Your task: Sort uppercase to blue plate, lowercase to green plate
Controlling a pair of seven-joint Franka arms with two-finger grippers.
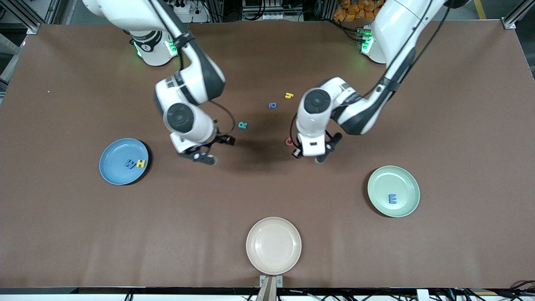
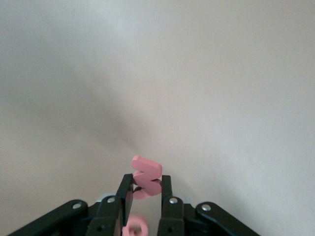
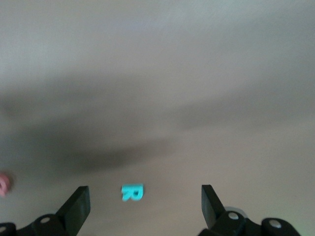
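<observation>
My left gripper [image 2: 146, 183] is shut on a red lowercase letter [image 2: 146, 176], held above the bare table. It hangs next to the red ring-like G [image 1: 289, 141], which also shows below the jaws [image 2: 134, 228]. My right gripper [image 3: 145, 196] stands open over the teal R [image 3: 132, 191], with nothing between its fingers. The R [image 1: 243, 125], a blue a [image 1: 273, 105] and a yellow y [image 1: 289, 95] lie mid-table. The blue plate [image 1: 113, 154] holds a dark blue W [image 1: 131, 164] and a yellow H [image 1: 141, 163]. The green plate [image 1: 393, 179] holds a blue m [image 1: 392, 198].
A cream plate [image 1: 273, 245] sits at the table's edge nearest the front camera, between the two other plates. The arms' bases stand at the table's edge farthest from that camera.
</observation>
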